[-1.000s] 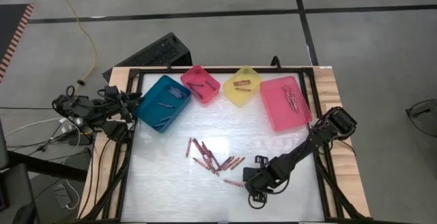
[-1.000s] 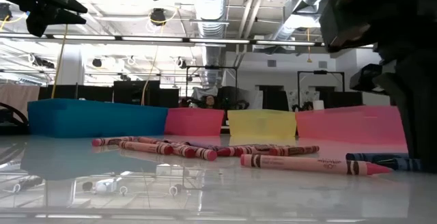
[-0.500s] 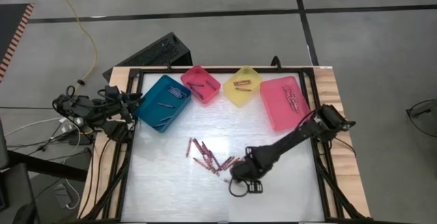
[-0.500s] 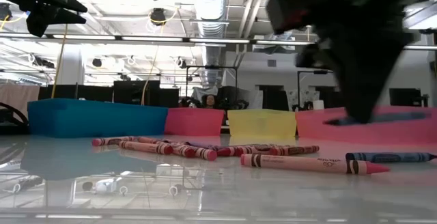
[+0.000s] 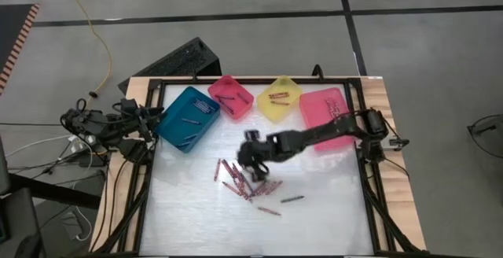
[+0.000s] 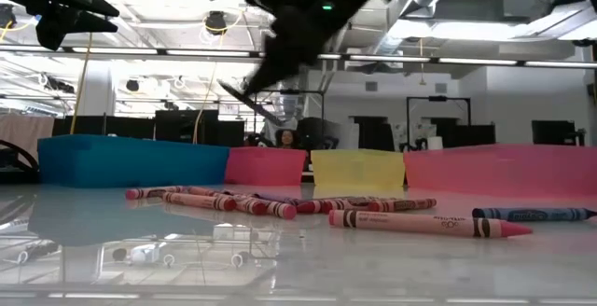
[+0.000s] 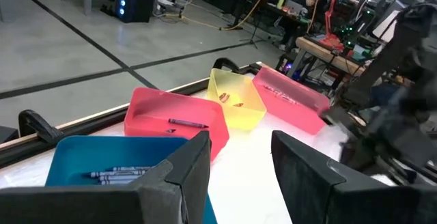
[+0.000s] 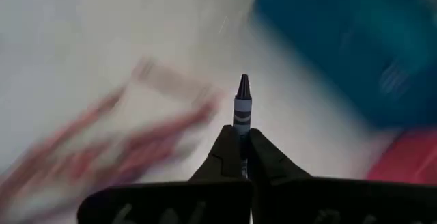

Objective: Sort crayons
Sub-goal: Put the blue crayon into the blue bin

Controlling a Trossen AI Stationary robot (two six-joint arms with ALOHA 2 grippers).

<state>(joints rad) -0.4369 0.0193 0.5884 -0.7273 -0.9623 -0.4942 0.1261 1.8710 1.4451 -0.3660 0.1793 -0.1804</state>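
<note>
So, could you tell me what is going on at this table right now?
The robot is sorting crayons into coloured bins. Its right gripper is shut on a dark blue-grey crayon and is above the pile of loose crayons in the middle of the table, near the teal bin. The left gripper waits open at the table's left edge. The pink bins and the yellow bin already hold crayons.

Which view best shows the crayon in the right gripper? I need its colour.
The right wrist view: the dark blue-grey crayon stands pinched in the shut right gripper. The low view shows a dark blurred stick; the high view hides it; the left wrist view shows only blur.
</note>
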